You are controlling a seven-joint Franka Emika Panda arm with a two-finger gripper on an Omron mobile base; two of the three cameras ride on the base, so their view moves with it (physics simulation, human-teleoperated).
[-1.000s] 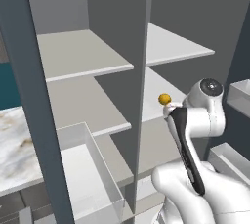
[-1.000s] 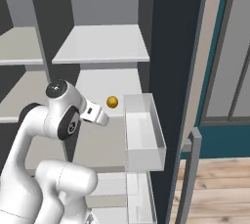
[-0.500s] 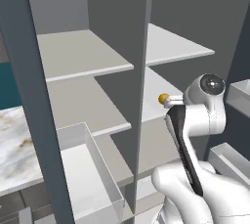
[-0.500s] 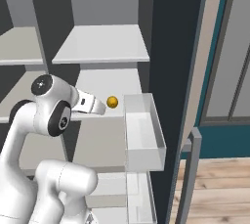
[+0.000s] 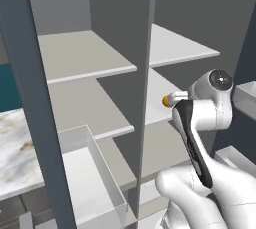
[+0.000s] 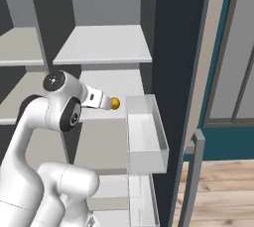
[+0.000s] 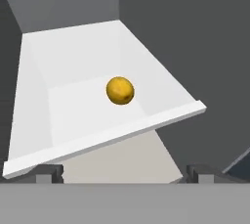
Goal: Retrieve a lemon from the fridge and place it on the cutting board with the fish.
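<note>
A: Which step is in hand?

B: The reach into the fridge (image 6: 178,47) is judged to be under way. The lemon (image 7: 120,90) is not yet grasped; the board and fish remain for later.

A: Where is the lemon found?

B: On a pale shelf (image 5: 165,108) in the right half of the fridge, at middle height, left of a clear door bin (image 6: 145,134). In the hand view it is seen ahead of the gripper (image 7: 122,173), roughly centred between the two fingers (image 7: 49,173) and clearly apart from them.

A: And the fingers?

B: They are seen spread wide, with nothing between them.

A: What is called for next?

B: A straight advance along the present line until the lemon is enclosed, then a closing. Being round, it may be rolled away if nudged first.
</note>
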